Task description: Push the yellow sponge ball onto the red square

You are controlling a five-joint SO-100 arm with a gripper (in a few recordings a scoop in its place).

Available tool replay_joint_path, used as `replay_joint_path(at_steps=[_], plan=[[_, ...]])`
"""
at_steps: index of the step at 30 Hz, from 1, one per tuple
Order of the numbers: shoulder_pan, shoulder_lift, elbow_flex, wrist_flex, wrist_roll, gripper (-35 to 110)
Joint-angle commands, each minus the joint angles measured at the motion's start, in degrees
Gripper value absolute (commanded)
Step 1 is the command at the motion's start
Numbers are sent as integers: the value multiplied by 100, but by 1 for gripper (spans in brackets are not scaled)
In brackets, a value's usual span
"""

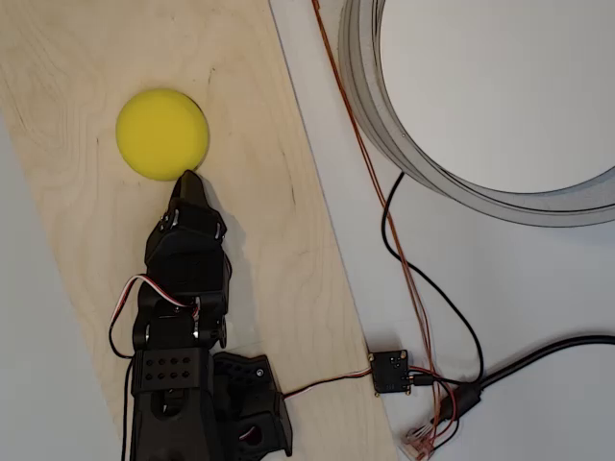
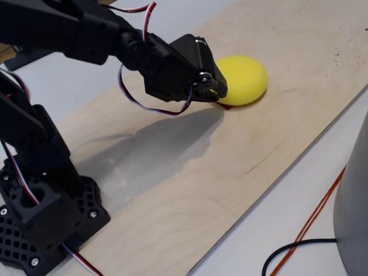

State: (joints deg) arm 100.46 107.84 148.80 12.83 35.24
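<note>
Hand at the ball; ball resting over the red square.

In the overhead view, the yellow sponge ball [image 1: 162, 133] lies near the upper left of the wooden board [image 1: 279, 288], which rests on the white tabletop [image 1: 538, 288]. The black hand [image 1: 187, 180] points up the picture, with its tip touching the ball's lower edge. Its jaws appear closed together and grip nothing. In the fixed view, the hand [image 2: 218, 92] meets the ball [image 2: 244, 79] on its left side, and a thin sliver of the red square [image 2: 225, 106] shows beneath the ball's lower left edge. A black cable [image 1: 432, 288] and an orange wire [image 1: 370, 163] run across the tabletop to the right of the board, beside a large grey ring [image 1: 384, 115].
</note>
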Motion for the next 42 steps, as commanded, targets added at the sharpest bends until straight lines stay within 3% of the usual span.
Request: replay_joint_path(at_steps=[1,7,21,42], plan=[[-44,308,-149,97,53,0],[-123,853,-378,536,-132,0],[-53,1143,-1090,369,-993,0],[-62,141,-2347,-1477,-2751,0]])
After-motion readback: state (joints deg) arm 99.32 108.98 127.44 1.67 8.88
